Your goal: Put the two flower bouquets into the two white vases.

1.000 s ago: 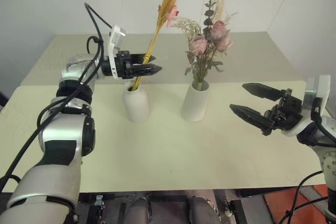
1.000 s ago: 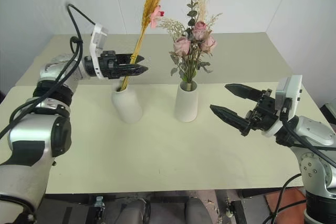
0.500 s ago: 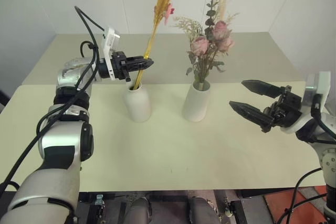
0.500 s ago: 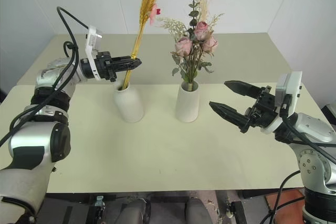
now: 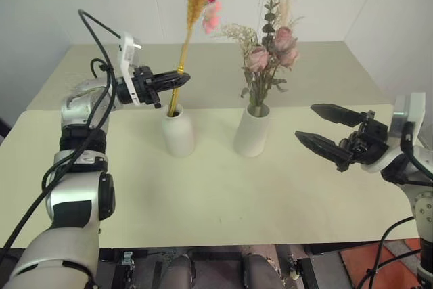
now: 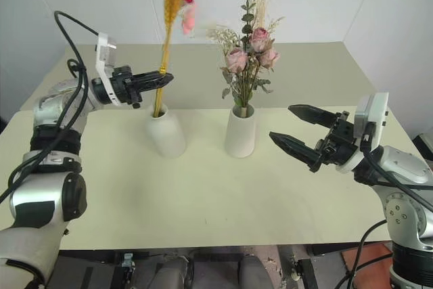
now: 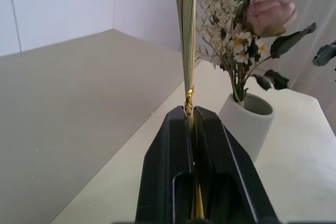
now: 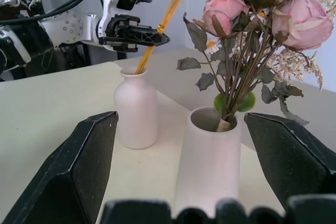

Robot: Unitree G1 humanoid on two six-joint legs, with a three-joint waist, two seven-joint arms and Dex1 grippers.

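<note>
- Slim yellow wheat-like stalk with small red and pink blossoms [image 5: 177, 82]: foot inside the matte white narrow-necked bottle vase [image 5: 176, 132], leaning; likely held for straightening.
- Left pincer [image 5: 177, 80]: clamped on the stalk above the neck.
- Fuller bunch of pink roses, green leaves, pale sprigs [image 5: 269, 52]: seated in the white wide-mouthed cylinder vase [image 5: 252, 130].
- Right pincer [image 5: 323, 128]: spread wide, empty, near the cylinder vase.
- Pale worktop [image 5: 223, 194]: carries both vases.

two vases [image 5: 177, 130], two bouquets [image 5: 269, 49], two claws [image 5: 333, 135]
</note>
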